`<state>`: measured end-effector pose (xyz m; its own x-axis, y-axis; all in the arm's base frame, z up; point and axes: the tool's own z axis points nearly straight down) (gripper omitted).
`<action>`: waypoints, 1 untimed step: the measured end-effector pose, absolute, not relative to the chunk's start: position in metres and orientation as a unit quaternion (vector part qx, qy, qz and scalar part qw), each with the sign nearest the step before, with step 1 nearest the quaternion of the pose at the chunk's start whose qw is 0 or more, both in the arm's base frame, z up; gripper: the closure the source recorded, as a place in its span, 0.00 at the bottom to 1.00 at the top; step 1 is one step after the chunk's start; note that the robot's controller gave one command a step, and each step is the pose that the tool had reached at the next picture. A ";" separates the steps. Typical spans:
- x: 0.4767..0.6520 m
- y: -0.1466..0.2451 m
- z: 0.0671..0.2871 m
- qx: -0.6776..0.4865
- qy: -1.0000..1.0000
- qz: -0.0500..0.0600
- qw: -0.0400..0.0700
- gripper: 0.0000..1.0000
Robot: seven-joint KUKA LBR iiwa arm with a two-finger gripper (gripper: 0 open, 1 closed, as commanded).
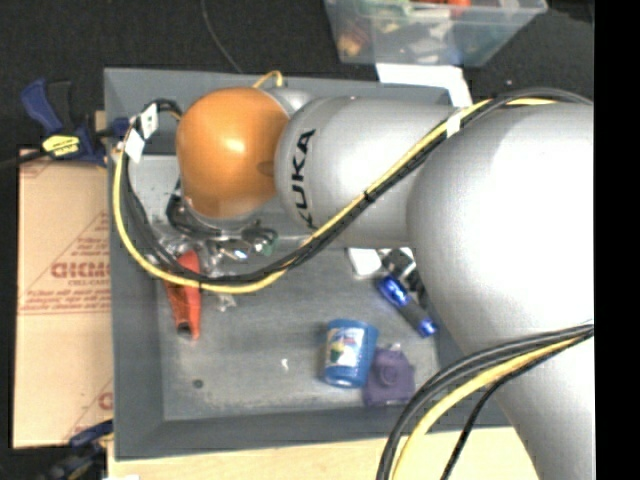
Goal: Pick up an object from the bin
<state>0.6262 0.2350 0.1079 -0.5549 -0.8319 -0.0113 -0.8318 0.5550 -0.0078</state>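
My gripper (222, 245) is low in the left part of the bin, under the arm's orange cover, and only its metal body shows. A red elongated thing (185, 308) lies just left of and below it, running toward the bin's front. Its upper end reaches up beside the gripper's body. Whether the two touch cannot be told. Nothing can be seen held.
A blue cylindrical cup with a picture label (347, 353) lies at the front middle, with a purple lumpy thing (389, 378) against its right side. Further right lie a blue pen-like thing (402, 299) and a small white piece (364, 261), partly under the arm.
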 end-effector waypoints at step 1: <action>0.643 0.229 0.072 -0.463 0.886 -0.004 0.009 0.00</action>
<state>0.6432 0.2295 0.0720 -0.5714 -0.8205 -0.0131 -0.8204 0.5716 -0.0154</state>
